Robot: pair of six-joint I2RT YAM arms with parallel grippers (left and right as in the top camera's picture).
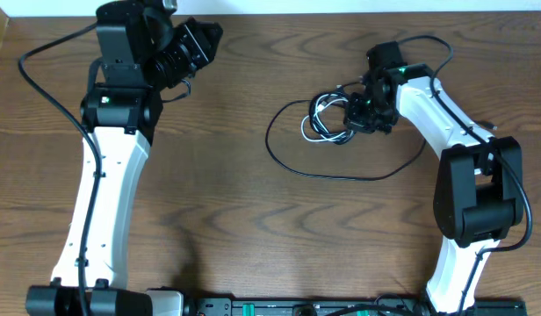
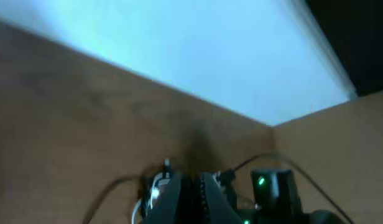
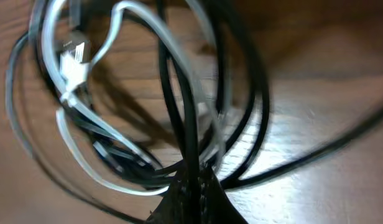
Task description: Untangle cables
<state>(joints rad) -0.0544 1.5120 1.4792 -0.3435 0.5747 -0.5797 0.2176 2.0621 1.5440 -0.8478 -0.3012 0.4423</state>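
Observation:
A tangle of thin black and white cables [image 1: 328,118] lies on the wooden table right of centre, with one long black loop [image 1: 341,171] trailing out toward the front. My right gripper [image 1: 358,114] sits at the tangle's right edge. In the right wrist view its fingers [image 3: 193,186] are shut on a black cable [image 3: 185,118], with a white cable [image 3: 86,168] and its plug [image 3: 73,62] coiled beyond. My left gripper [image 1: 203,39] is raised at the far left, shut and empty; in the left wrist view its fingers [image 2: 190,186] are closed.
The wooden table [image 1: 253,228] has a pale wall along its far edge [image 2: 210,50]. A dark rail [image 1: 297,307] with green parts runs along the front edge. Each arm carries its own thick black cable [image 1: 42,53].

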